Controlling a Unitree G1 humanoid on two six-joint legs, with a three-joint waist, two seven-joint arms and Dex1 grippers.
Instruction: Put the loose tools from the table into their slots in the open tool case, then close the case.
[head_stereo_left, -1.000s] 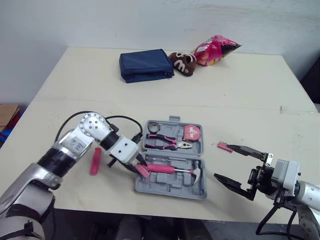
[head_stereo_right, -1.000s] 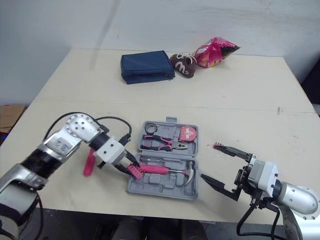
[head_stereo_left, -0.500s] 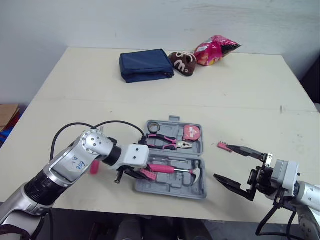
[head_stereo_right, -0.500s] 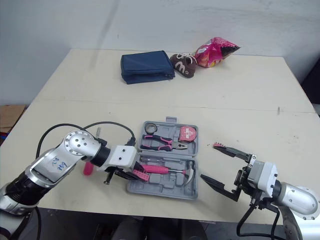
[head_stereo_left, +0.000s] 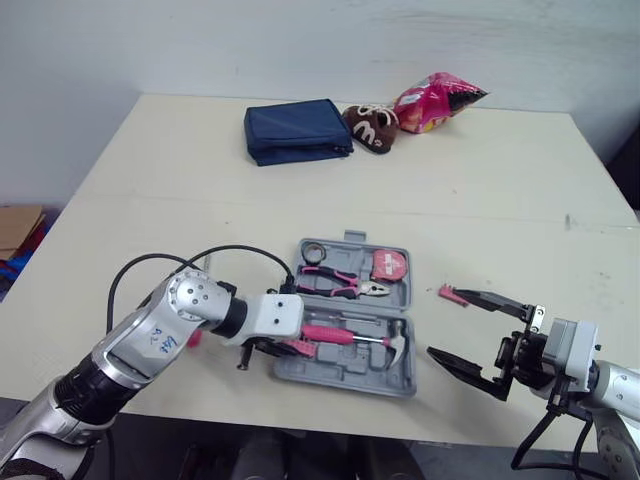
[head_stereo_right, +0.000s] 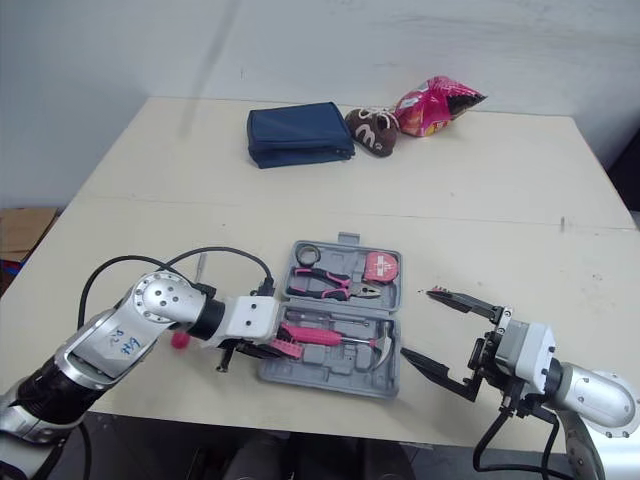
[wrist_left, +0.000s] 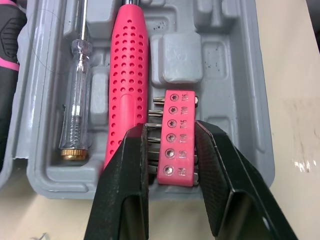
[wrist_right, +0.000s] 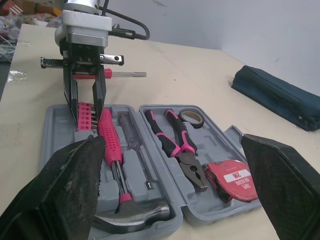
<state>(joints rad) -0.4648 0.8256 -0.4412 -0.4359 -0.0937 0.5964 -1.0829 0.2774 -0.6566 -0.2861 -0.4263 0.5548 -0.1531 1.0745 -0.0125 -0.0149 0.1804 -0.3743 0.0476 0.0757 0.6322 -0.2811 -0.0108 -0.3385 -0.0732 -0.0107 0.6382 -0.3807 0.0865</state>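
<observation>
The left gripper is seen in the left eye view at the 7 o'clock corner of the open tool case, clenched on a pink bit holder; the case lies flat on the desk with the hammer, pliers and tape measure seated in it. The right gripper is held well above the desk at the case's 4 o'clock, released, with its fingers spread wide and nothing between them. In the left wrist view the bit holder is pinched between the two black fingers over the case tray, just beside the hammer's pink handle, with a clear tester screwdriver slotted on the handle's far side; whether the holder touches the tray cannot be told. In the right wrist view a loose screwdriver is seen lying on the desk beyond the left gripper.
</observation>
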